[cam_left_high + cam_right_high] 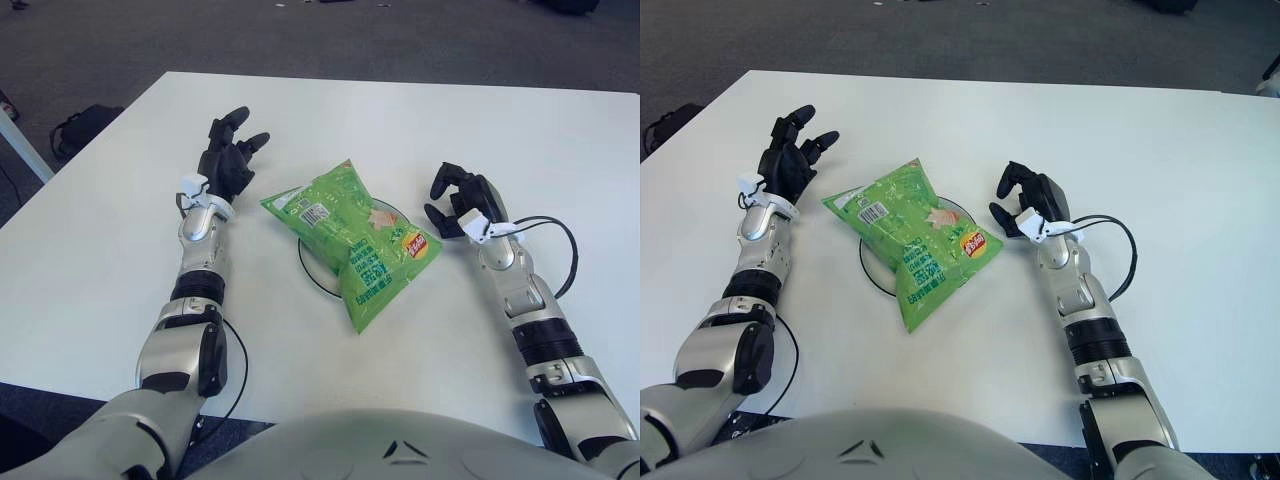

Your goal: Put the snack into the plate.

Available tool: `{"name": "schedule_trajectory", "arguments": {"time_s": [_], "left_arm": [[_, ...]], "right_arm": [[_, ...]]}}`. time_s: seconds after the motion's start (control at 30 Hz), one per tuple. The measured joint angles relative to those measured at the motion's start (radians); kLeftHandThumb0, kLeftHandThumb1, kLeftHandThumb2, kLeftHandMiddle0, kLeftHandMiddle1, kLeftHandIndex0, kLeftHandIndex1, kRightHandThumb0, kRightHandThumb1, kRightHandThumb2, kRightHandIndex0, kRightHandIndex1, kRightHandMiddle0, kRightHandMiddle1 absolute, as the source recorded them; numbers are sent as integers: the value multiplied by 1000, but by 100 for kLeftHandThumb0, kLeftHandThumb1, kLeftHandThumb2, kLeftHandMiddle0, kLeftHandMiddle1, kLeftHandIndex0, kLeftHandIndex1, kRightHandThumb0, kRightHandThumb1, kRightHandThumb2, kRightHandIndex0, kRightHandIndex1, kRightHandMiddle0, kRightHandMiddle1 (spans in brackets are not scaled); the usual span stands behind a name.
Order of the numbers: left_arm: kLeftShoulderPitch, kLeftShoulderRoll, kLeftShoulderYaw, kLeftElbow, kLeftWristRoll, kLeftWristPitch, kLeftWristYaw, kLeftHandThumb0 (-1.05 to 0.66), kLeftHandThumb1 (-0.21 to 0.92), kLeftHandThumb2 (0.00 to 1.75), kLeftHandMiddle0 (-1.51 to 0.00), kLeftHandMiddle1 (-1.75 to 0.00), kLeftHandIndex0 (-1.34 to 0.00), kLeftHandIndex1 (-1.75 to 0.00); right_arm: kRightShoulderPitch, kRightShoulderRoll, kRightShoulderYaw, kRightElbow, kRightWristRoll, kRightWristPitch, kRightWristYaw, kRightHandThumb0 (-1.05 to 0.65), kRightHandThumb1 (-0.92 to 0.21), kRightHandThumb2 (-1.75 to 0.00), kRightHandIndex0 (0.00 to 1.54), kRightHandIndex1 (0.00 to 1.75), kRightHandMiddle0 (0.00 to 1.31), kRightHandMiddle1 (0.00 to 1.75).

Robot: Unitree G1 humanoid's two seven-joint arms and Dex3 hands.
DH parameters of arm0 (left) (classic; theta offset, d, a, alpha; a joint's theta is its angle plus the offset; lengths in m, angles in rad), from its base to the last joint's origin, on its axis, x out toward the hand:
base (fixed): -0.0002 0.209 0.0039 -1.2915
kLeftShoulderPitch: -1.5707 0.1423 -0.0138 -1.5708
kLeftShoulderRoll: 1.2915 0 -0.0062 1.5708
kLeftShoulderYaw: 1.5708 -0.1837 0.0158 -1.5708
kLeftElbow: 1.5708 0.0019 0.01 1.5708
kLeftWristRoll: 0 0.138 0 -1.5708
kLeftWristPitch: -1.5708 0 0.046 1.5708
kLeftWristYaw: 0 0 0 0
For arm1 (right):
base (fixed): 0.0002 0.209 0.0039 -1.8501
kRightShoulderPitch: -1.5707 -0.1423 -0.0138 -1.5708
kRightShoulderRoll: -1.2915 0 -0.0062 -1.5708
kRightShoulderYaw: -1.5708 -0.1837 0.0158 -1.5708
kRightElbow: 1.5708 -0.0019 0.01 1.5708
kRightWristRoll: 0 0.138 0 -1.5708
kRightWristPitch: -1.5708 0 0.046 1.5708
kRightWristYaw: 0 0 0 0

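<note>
On the white bench [110,230], a green snack [350,238] lies across the plate [312,268], covering most of it. Left hand [228,160] shows left of the snack, fingers spread, holding nothing. Right hand [460,200] shows right, fingers curled, empty. Both eye views show a dark bag [82,127] on the floor.

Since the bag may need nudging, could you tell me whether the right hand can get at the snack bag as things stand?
Probably yes: the right hand shows just right of the snack bag lying across the plate, with only bare table between.
</note>
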Motion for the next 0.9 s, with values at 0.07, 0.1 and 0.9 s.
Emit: {"name": "schedule_trajectory", "arguments": {"time_s": [0.07,0.1,0.9], "left_arm": [[2,11,-10,14,25,-4,25,-60,92,85,-91,-173,-61,-174],[3,17,-16,22,37,-4,34,-58,92,83,-100,-174,-70,-174],[14,92,-97,88,127,29,86,-51,82,83,-141,-175,-117,-175]], "right_arm": [[0,0,1,0,-1,0,0,-51,-25,-140,130,175,67,175],[0,0,1,0,-1,0,0,-51,-25,-140,130,175,67,175],[15,-19,9,-7,-2,-9,0,-52,-24,-141,130,175,68,175]]}}
